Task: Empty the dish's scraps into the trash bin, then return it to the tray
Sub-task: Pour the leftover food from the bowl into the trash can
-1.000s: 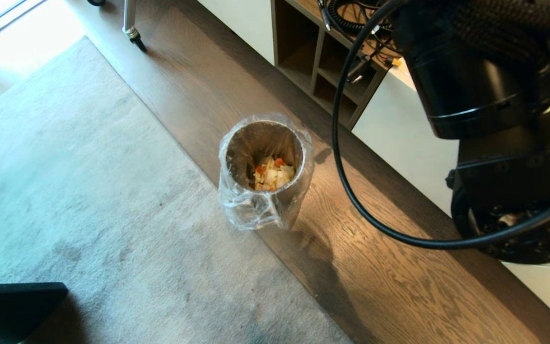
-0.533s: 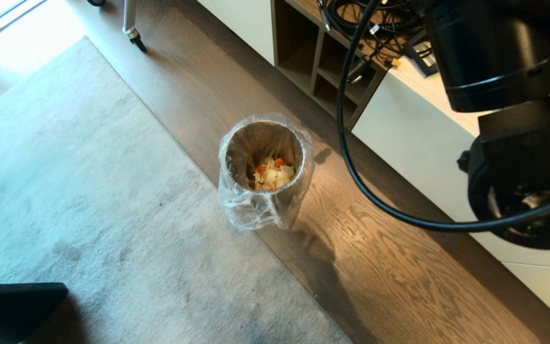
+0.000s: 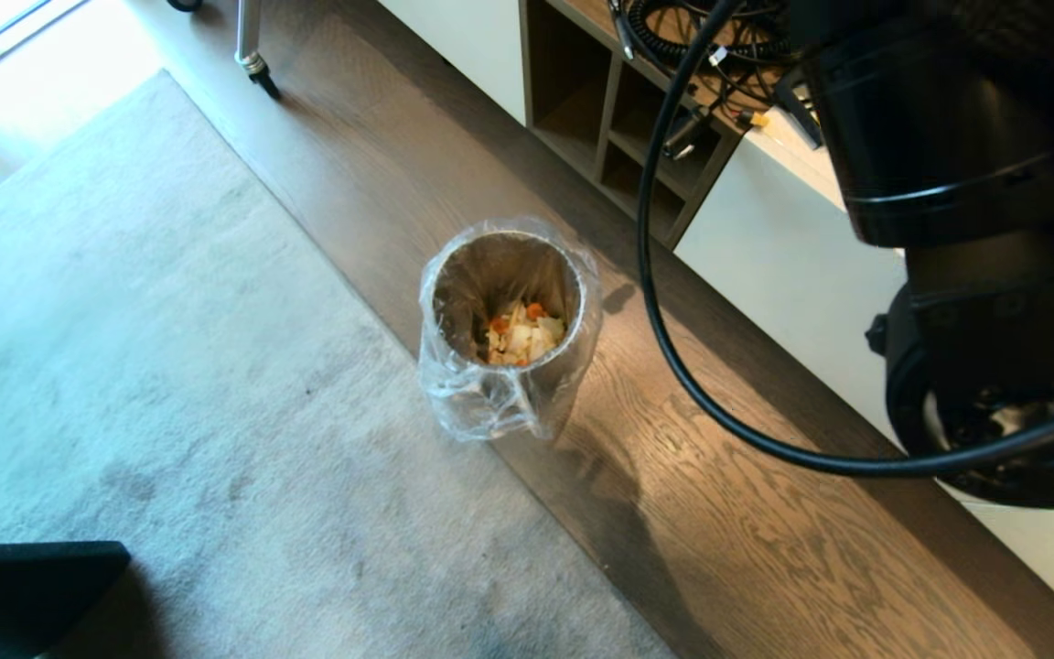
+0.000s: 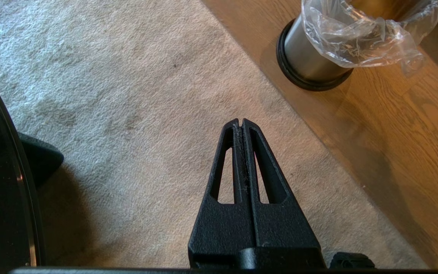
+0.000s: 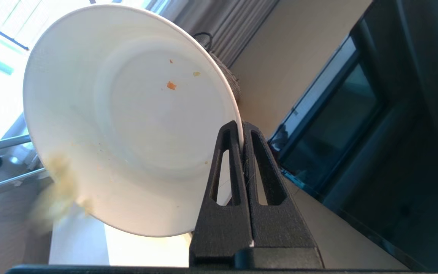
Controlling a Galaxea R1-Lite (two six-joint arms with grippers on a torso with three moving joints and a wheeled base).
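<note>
The tray shows in no view. Above the trash bin (image 3: 501,320), the right arm's bulk hides the dish from the head camera. In the left wrist view the bin's far rim is cut off, and in the right one smeared blur clouds the dish (image 5: 127,118) edge

Right gripper (image 5: 242,127) pinched tight on rim of bowl (image 5: 127,121). Bowl tipped on edge, inside facing camera. A few orange and yellow scraps (image 5: 171,85) stuck to the inner surface; pale smear near the low rim. Dark glass cabinet (image 5: 333,125) and curtain (image 5: 219,19) behind.
</note>
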